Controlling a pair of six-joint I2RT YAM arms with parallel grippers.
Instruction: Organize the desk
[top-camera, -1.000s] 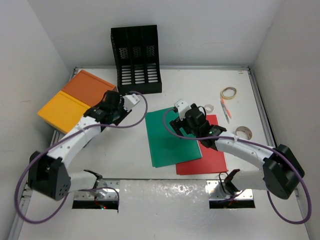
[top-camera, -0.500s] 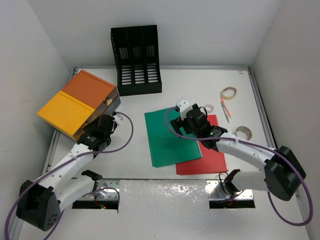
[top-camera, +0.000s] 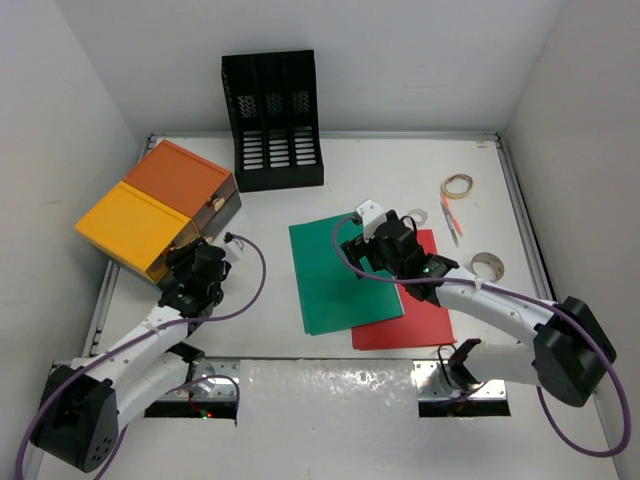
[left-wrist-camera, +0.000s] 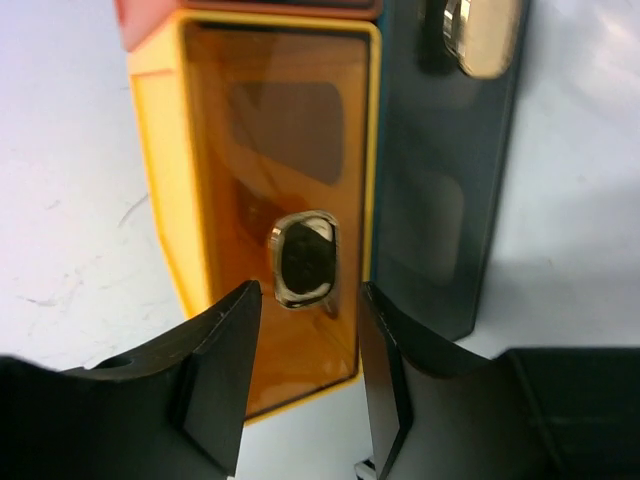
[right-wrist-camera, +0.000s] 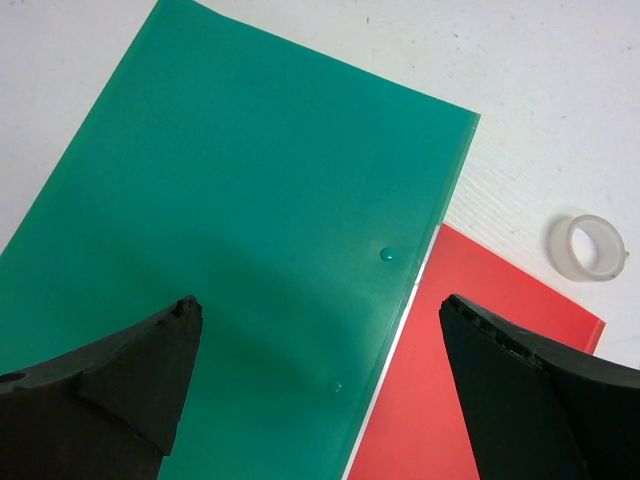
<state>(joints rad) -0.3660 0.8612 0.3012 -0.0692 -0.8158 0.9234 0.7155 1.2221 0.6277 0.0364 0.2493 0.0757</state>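
no legible text, labels, numbers or signs anywhere

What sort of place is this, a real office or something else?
Likely a robot lab cell staged as an office: a white desk boxed in by bare walls, a left arm and right arm bolted at its near edge, plus a file rack and green folder.

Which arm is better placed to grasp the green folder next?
Right. The right gripper is open directly above the green folder; the left gripper faces the yellow drawer, off to the side.
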